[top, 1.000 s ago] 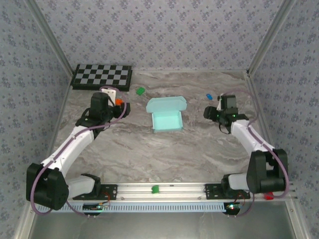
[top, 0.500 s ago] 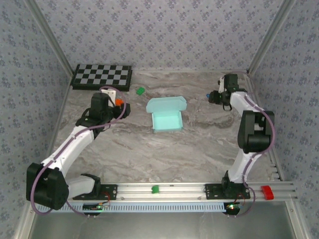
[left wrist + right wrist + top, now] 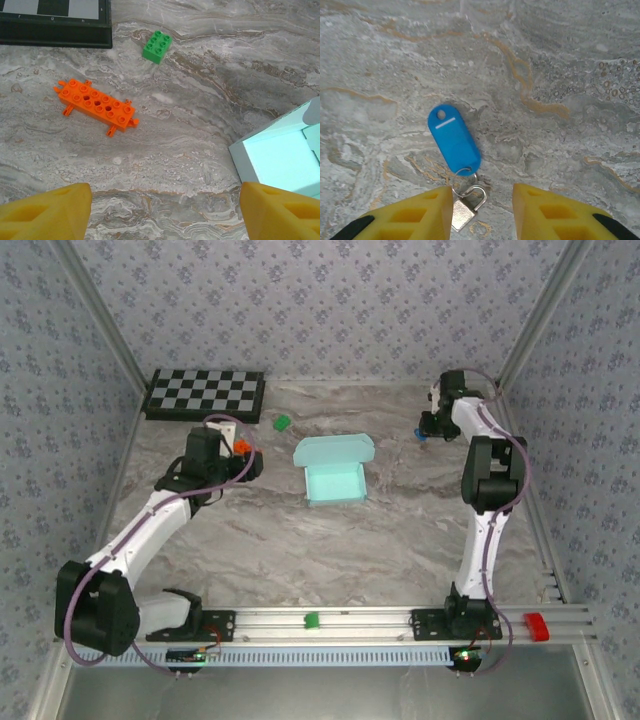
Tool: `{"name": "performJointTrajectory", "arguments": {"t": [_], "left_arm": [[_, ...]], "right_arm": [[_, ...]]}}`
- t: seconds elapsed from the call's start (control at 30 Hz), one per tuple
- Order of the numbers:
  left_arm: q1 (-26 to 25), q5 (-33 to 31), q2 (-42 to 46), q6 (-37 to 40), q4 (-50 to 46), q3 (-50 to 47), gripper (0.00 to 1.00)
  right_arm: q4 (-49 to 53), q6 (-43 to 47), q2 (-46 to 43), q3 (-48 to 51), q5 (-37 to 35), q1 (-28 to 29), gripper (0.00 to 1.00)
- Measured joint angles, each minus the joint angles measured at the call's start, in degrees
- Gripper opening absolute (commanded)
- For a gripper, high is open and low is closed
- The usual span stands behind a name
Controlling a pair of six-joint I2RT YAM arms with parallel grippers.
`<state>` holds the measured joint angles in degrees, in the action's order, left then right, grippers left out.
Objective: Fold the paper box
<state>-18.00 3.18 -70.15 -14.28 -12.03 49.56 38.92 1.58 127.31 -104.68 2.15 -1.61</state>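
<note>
- Rail (image 3: 380,618) along the near edge of the table (image 3: 300,550), with a small green piece (image 3: 312,620) near its middle and a red piece (image 3: 537,626) at its right end.
- Paper box (image 3: 333,472) about mid-table, slightly toward the far edge: pale aqua, open on top, lid flap lying back toward the far edge, apart from both hands.
- Left hand (image 3: 245,458) to the left of the box, near it but not touching; yellow fingers (image 3: 45,210) spread wide, only bare table between them.
- Orange block (image 3: 96,103) lying flat just beyond the left hand; green block (image 3: 157,46) farther on toward the far edge.
- Right hand (image 3: 482,197) close to the far right corner, well apart from the box; fingers (image 3: 410,215) parted, clamped on nothing.
- Blue tag (image 3: 453,138) flat on the table just ahead of that hand, a small padlock (image 3: 465,209) hanging off its near end, right at the inner edge of one finger; contact unclear.
- Checkerboard (image 3: 205,394) in the far left corner.
</note>
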Motion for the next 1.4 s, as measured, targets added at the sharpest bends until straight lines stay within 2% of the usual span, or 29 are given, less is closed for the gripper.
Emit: {"name": "performJointTrajectory", "arguments": {"t": [0.43,1.0,1.4], "left_arm": [[0.0,0.2,-0.6,0.0,0.0,0.0,0.77],[0.0,0.2,-0.9,0.0,0.0,0.0,0.77],[0.0,0.5,-1.4,0.0,-0.1,0.0,0.77]], "right_arm": [[5.9,1.9,5.2,-7.1,-4.3,3.2,0.37],[8.6,1.9,9.6,-11.1,-8.9,4.7,0.3],[9.4,1.3,9.6,-11.5,-10.4,4.7,0.21]]}}
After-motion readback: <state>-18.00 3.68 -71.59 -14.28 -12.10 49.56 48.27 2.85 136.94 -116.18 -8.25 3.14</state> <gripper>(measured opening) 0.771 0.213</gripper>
